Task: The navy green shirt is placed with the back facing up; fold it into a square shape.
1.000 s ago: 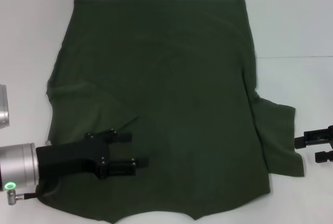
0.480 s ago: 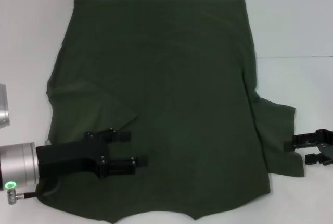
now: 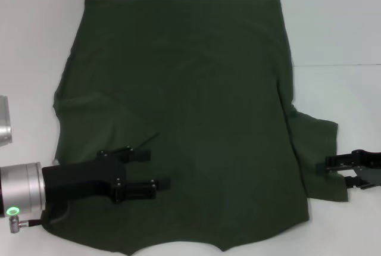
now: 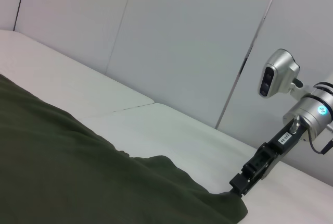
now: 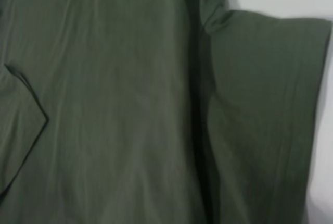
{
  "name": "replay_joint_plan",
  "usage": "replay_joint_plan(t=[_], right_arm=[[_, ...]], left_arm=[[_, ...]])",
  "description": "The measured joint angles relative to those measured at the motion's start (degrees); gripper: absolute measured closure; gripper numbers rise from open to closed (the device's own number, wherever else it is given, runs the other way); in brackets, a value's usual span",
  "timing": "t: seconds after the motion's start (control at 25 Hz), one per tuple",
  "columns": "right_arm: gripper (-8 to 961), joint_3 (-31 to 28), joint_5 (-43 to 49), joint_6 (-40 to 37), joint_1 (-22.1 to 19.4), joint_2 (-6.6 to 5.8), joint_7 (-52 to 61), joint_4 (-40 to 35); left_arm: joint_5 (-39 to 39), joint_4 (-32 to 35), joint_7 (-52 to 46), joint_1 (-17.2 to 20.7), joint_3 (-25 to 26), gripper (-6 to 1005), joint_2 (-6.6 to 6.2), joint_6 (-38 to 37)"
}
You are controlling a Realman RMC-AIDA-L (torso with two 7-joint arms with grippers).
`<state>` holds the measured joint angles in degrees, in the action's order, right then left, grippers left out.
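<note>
Navy green shirt lies spread flat, back up, on the white counter. It looks soft, light and limp, so a pinch at the right sleeve's edge should lift it. Right end effector, released, sits at that edge; left end effector, released, hovers over the shirt's left part.

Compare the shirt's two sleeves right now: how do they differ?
On the navy green shirt, the left sleeve is folded inward onto the body, while the right sleeve is spread out flat on the table. The left gripper is over the body just beside the folded sleeve; the right gripper is at the spread sleeve's outer edge. Both sleeves are the same plain olive cloth.
</note>
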<state>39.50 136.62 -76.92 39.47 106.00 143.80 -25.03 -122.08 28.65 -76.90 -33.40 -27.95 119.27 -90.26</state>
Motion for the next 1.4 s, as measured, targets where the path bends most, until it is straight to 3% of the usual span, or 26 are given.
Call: replay_joint_plan(t=[0.4, 1.04, 1.24, 1.4], right_arm=[[52, -0.1, 0.0, 1.2, 0.3, 0.71, -0.3, 0.0], [421, -0.3, 0.1, 2.4, 0.4, 0.71, 0.3, 0.5], [669, -0.3, 0.1, 2.5, 0.3, 0.69, 0.3, 0.5], [679, 0.4, 0.3, 3.1, 0.4, 0.71, -0.8, 0.5]], left_arm=[[0.1, 0.0, 0.0, -0.2, 0.0, 59, 0.0, 0.0], [0.3, 0.0, 0.0, -0.5, 0.0, 59, 0.0, 0.5], [0.3, 0.0, 0.0, -0.6, 0.0, 59, 0.0, 0.6], [0.3, 0.0, 0.0, -0.8, 0.0, 59, 0.0, 0.7]])
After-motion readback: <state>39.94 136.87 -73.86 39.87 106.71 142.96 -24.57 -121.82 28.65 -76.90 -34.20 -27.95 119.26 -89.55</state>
